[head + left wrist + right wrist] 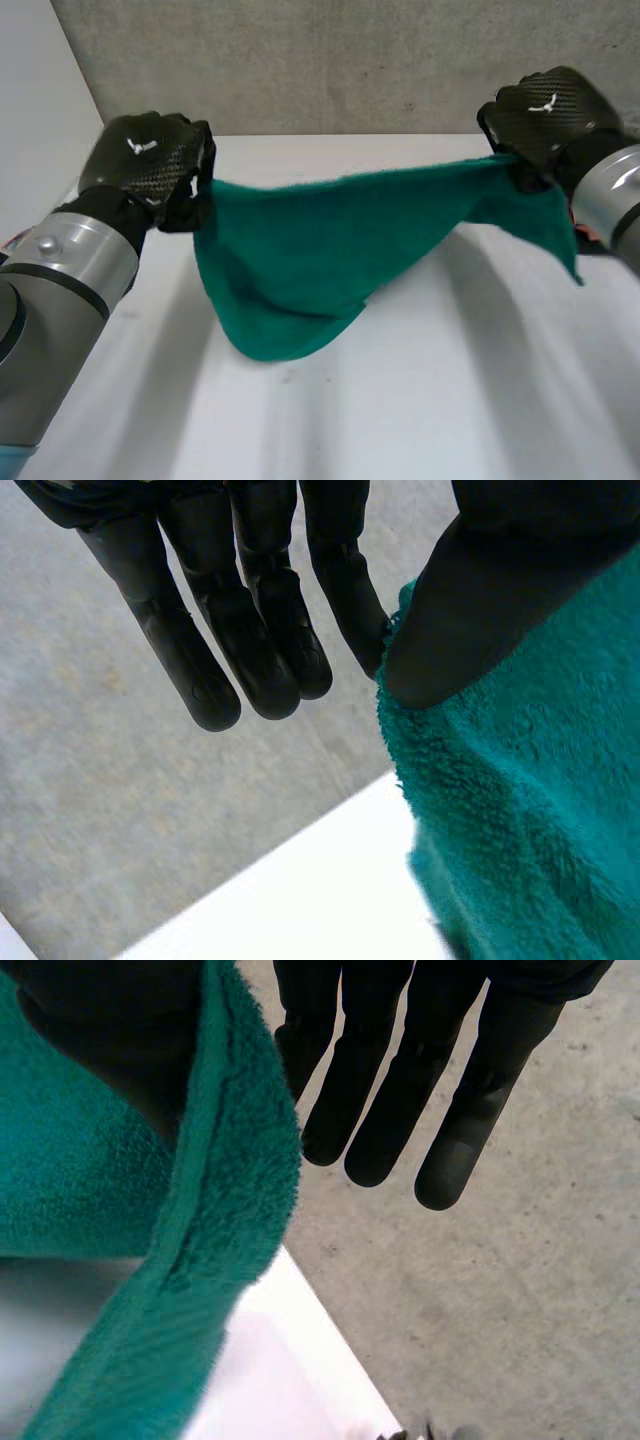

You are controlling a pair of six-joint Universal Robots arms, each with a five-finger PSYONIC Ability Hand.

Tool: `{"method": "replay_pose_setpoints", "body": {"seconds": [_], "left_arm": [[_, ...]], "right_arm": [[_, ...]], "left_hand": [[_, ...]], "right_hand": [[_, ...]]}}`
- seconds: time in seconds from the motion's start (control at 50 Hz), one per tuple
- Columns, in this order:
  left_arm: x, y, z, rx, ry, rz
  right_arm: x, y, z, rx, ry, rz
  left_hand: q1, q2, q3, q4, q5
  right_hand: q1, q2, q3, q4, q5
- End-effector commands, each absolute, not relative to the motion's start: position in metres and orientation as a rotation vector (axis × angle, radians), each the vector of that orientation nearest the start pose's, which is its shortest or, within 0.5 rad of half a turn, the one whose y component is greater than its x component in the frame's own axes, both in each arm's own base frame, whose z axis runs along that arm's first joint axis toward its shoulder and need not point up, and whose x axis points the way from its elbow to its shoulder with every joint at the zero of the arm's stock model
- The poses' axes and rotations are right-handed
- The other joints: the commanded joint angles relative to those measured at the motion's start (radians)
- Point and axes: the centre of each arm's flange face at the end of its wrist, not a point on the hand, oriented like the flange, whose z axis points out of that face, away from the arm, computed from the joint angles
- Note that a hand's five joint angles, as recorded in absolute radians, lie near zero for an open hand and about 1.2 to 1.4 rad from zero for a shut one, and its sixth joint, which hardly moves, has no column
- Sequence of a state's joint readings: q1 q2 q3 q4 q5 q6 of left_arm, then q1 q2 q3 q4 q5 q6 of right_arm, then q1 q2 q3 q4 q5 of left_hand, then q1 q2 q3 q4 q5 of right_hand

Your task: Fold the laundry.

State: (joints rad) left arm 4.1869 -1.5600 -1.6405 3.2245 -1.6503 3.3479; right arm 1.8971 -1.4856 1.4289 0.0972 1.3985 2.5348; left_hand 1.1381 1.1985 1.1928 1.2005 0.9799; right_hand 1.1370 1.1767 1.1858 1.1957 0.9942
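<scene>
A green towel [310, 260] hangs stretched above the white table [450, 400] between 2 hands. The left hand [150, 160], at 9 o'clock, pinches 1 corner between thumb and finger. The right hand [548, 115], at 2 o'clock, pinches the top edge's other end likewise.

Soft, even light is falling on the white table [420, 400], keeping it bright without glare, and the green cloth [300, 270] is throwing only a faint, diffuse shadow beneath its sag. In the wrist views the left hand [250, 630] and right hand [400, 1090] are showing as near-black silhouettes against paler grey concrete [100, 830].
</scene>
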Motion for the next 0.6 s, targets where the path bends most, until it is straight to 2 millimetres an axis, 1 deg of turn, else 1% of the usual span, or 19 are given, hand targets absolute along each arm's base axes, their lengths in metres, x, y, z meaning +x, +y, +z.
{"method": "replay_pose_setpoints", "body": {"seconds": [0.02,0.06,0.12,0.14,0.18,0.22,0.28,0.3,0.32,0.34,0.36,0.38,0.42,0.44,0.46,0.5,0.52,0.54,0.6], "left_arm": [[-0.27,-0.212,0.238,0.908,2.433,-2.085],[-0.275,-0.22,0.217,0.936,2.473,-2.012],[-0.279,-0.232,0.206,0.925,2.474,-2.016],[-0.278,-0.242,0.198,0.898,2.485,-2.005],[-0.273,-0.253,0.19,0.87,2.479,-1.986],[-0.268,-0.268,0.188,0.823,2.464,-1.993],[-0.271,-0.284,0.195,0.799,2.414,-2.059],[-0.277,-0.301,0.2,0.783,2.362,-2.128],[-0.281,-0.31,0.202,0.779,2.325,-2.167],[-0.285,-0.318,0.208,0.776,2.281,-2.216],[-0.288,-0.326,0.216,0.769,2.233,-2.265],[-0.295,-0.341,0.234,0.752,2.119,-2.372],[-0.302,-0.35,0.262,0.729,1.972,-2.497],[-0.305,-0.354,0.277,0.711,1.894,-2.562],[-0.308,-0.361,0.306,0.652,1.732,-2.687],[-0.309,-0.365,0.33,0.587,1.577,-2.794],[-0.307,-0.364,0.353,0.527,1.422,-2.885],[-0.307,-0.361,0.365,0.494,1.342,-2.927],[-0.299,-0.348,0.4,0.391,1.129,-3.026]], "right_arm": [[0.237,-0.271,0.293,-1.328,2.216,-1.851],[0.239,-0.278,0.28,-1.359,2.244,-1.808],[0.241,-0.283,0.27,-1.371,2.257,-1.785],[0.241,-0.286,0.264,-1.368,2.269,-1.773],[0.241,-0.289,0.257,-1.371,2.271,-1.764],[0.243,-0.299,0.246,-1.376,2.274,-1.772],[0.247,-0.312,0.238,-1.372,2.254,-1.823],[0.251,-0.325,0.241,-1.358,2.207,-1.915],[0.254,-0.333,0.244,-1.342,2.177,-1.976],[0.256,-0.341,0.249,-1.323,2.141,-2.048],[0.26,-0.358,0.261,-1.276,2.06,-2.205],[0.262,-0.367,0.268,-1.246,2.012,-2.294],[0.265,-0.381,0.287,-1.161,1.887,-2.492],[0.268,-0.39,0.309,-1.055,1.733,-2.683],[0.271,-0.392,0.32,-1.003,1.642,-2.769],[0.28,-0.391,0.341,-0.905,1.435,-2.915],[0.285,-0.387,0.36,-0.797,1.257,-3.029],[0.286,-0.384,0.37,-0.75,1.169,-3.072],[0.294,-0.371,0.386,-0.7,0.997,-3.125]], "left_hand": [[0.258,0.198,0.203,0.196,0.242],[0.258,0.198,0.203,0.196,0.242],[0.258,0.198,0.203,0.196,0.242],[0.258,0.198,0.203,0.196,0.242],[0.258,0.198,0.203,0.196,0.242],[0.258,0.198,0.203,0.196,0.242],[0.258,0.198,0.203,0.196,0.242],[0.258,0.198,0.203,0.196,0.242],[0.258,0.198,0.203,0.196,0.242],[0.258,0.198,0.203,0.196,0.242],[0.258,0.198,0.203,0.196,0.242],[0.258,0.198,0.203,0.196,0.242],[0.258,0.198,0.203,0.196,0.242],[0.258,0.198,0.203,0.196,0.242],[0.258,0.198,0.203,0.196,0.242],[0.258,0.198,0.203,0.196,0.242],[0.258,0.198,0.203,0.196,0.242],[0.258,0.198,0.203,0.196,0.242],[0.258,0.198,0.203,0.196,0.242]], "right_hand": [[0.259,0.22,0.211,0.201,0.227],[0.259,0.22,0.211,0.201,0.227],[0.259,0.22,0.211,0.201,0.227],[0.259,0.22,0.211,0.201,0.227],[0.259,0.22,0.211,0.201,0.227],[0.259,0.22,0.211,0.201,0.227],[0.259,0.22,0.211,0.201,0.227],[0.259,0.22,0.211,0.201,0.227],[0.259,0.22,0.211,0.201,0.227],[0.259,0.22,0.211,0.201,0.227],[0.259,0.22,0.211,0.201,0.227],[0.259,0.22,0.211,0.201,0.227],[0.259,0.22,0.211,0.201,0.227],[0.259,0.22,0.211,0.201,0.227],[0.259,0.22,0.211,0.201,0.227],[0.259,0.22,0.211,0.201,0.227],[0.259,0.22,0.211,0.201,0.227],[0.259,0.22,0.211,0.201,0.227],[0.259,0.22,0.211,0.201,0.227]]}}
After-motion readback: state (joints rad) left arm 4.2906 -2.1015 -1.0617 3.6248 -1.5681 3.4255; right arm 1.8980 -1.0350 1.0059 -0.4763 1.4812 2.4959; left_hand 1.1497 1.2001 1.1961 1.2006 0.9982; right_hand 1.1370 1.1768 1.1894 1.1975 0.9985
